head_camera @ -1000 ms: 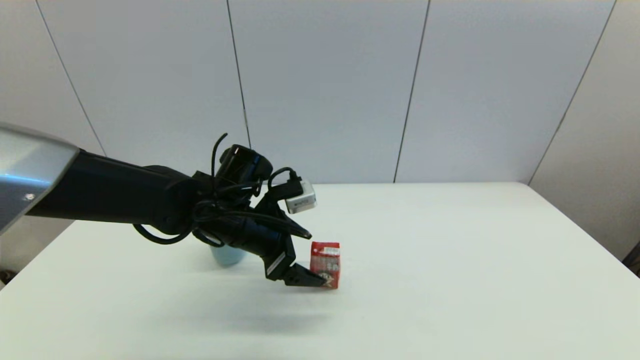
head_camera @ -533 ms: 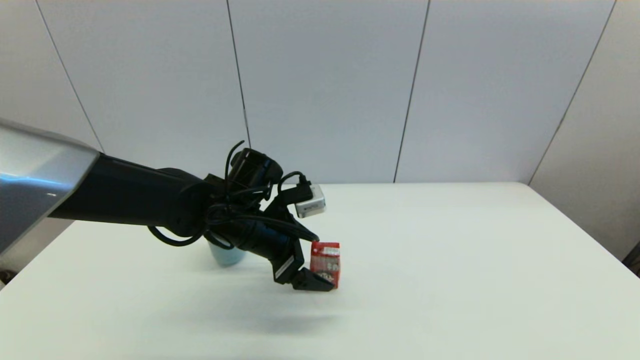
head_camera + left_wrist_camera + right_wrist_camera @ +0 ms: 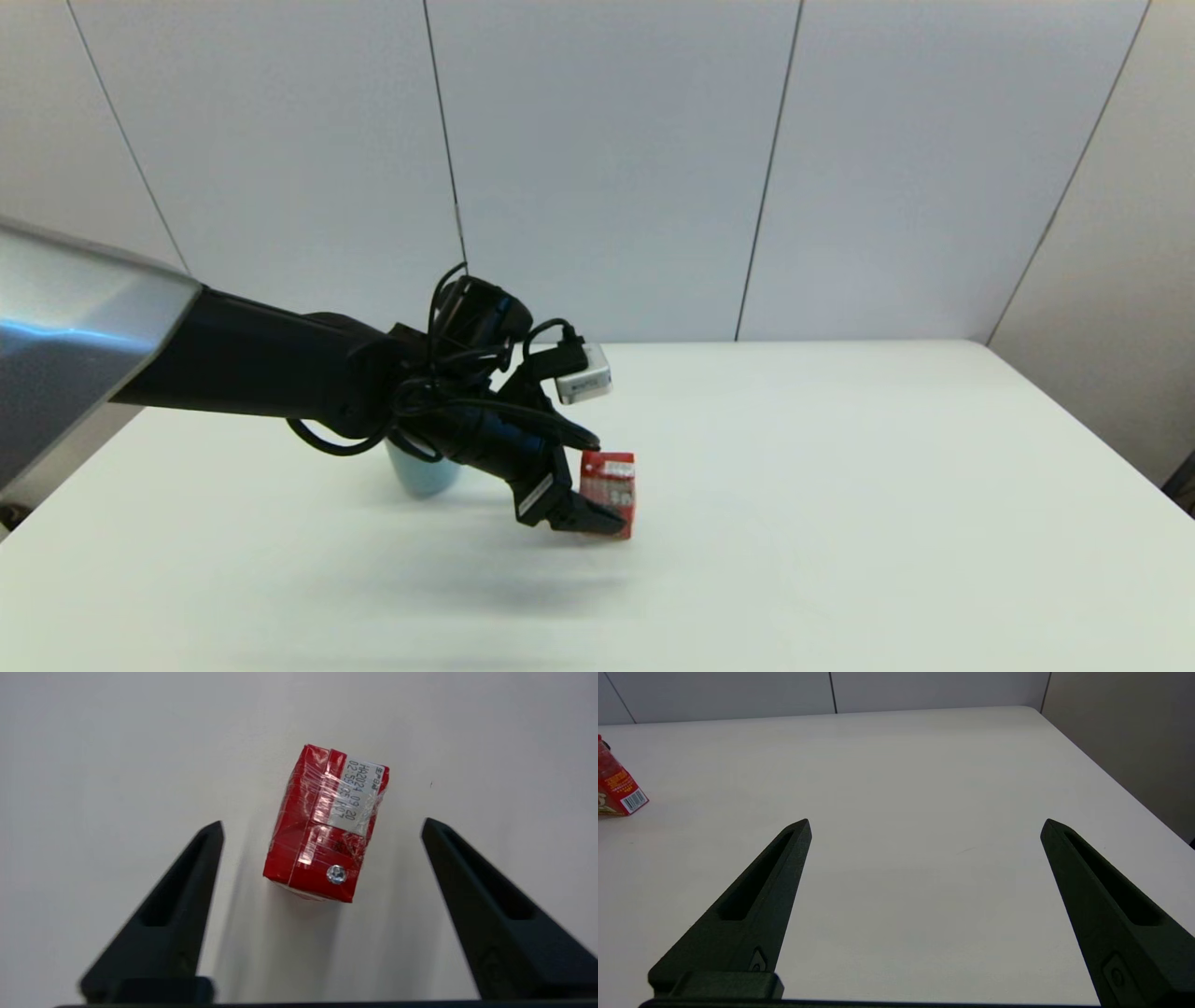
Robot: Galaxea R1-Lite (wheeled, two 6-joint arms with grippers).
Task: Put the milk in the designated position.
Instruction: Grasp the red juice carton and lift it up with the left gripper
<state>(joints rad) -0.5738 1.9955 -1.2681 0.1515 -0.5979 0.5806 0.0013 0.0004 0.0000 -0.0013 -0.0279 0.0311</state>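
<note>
The milk (image 3: 327,830) stands upright on the table (image 3: 840,485), just right of the blue cup (image 3: 422,476). The left gripper (image 3: 322,828) hangs above it, fingers spread to either side without touching, apparently for a grasp. The right gripper (image 3: 924,828), also spread, idles well right of the cup.

The left gripper (image 3: 322,828) is hanging over the white table (image 3: 93,742) with its fingers (image 3: 187,882) spread wide. The milk (image 3: 324,826) is standing between them, touching neither, its white date label facing the camera.
</note>
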